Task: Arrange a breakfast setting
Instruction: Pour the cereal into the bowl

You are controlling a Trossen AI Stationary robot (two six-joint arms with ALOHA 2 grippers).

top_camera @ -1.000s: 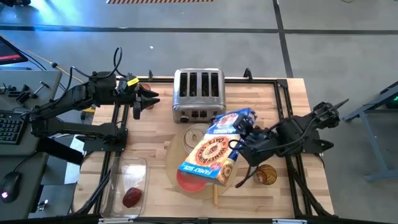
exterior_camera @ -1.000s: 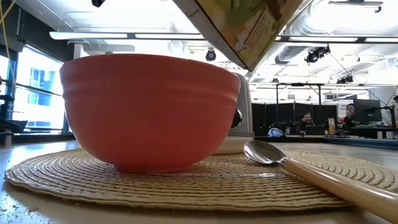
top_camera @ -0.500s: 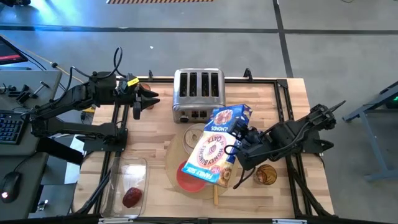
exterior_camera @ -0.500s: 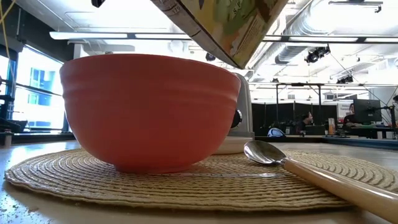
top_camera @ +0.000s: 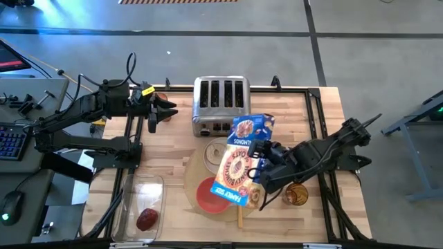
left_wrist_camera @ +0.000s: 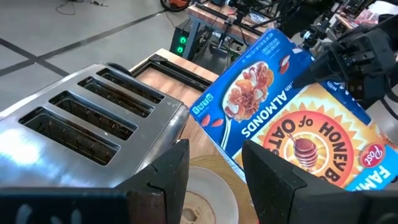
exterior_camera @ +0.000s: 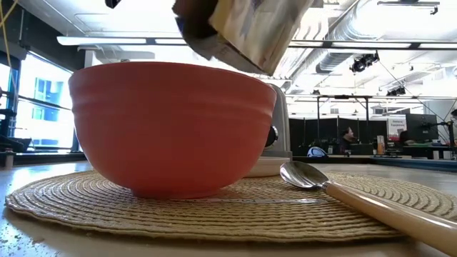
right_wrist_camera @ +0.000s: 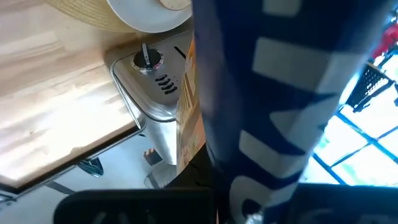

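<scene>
A red bowl (top_camera: 206,197) and a wooden-handled spoon (exterior_camera: 343,193) rest on the round tan placemat (top_camera: 195,169). A white plate (top_camera: 216,149) with a bagel half (left_wrist_camera: 193,211) sits on the mat's far part. A blue and orange cereal box (top_camera: 239,162) hangs tilted over the bowl, with my right gripper (top_camera: 260,158) shut on it. My left gripper (top_camera: 166,111) waits open at the far left, level with the toaster. A dark red fruit (top_camera: 147,219) lies in the clear tub (top_camera: 140,197). My right gripper holds the cereal box at its right-hand long edge (top_camera: 256,156), about midway along. It comes from the table's right side, slanting down. The box's blue narrow side (right_wrist_camera: 267,112) hides the fingers in the wrist view. The box is lifted clear and steeply tilted, its lower end (exterior_camera: 239,32) above the bowl.
The silver four-slot toaster (top_camera: 221,104) stands at the far middle, just behind the plate. A round brown cup-like thing (top_camera: 296,194) sits on the table right of the mat, below my right arm. Bare wood lies at the far right and the left middle.
My right gripper has rolled its wrist and sunk a little toward the bowl. The cereal box has turned with it, from a diagonal slant to more nearly front to back. Its lower end has swung toward the table's right, baring more of the bowl.
</scene>
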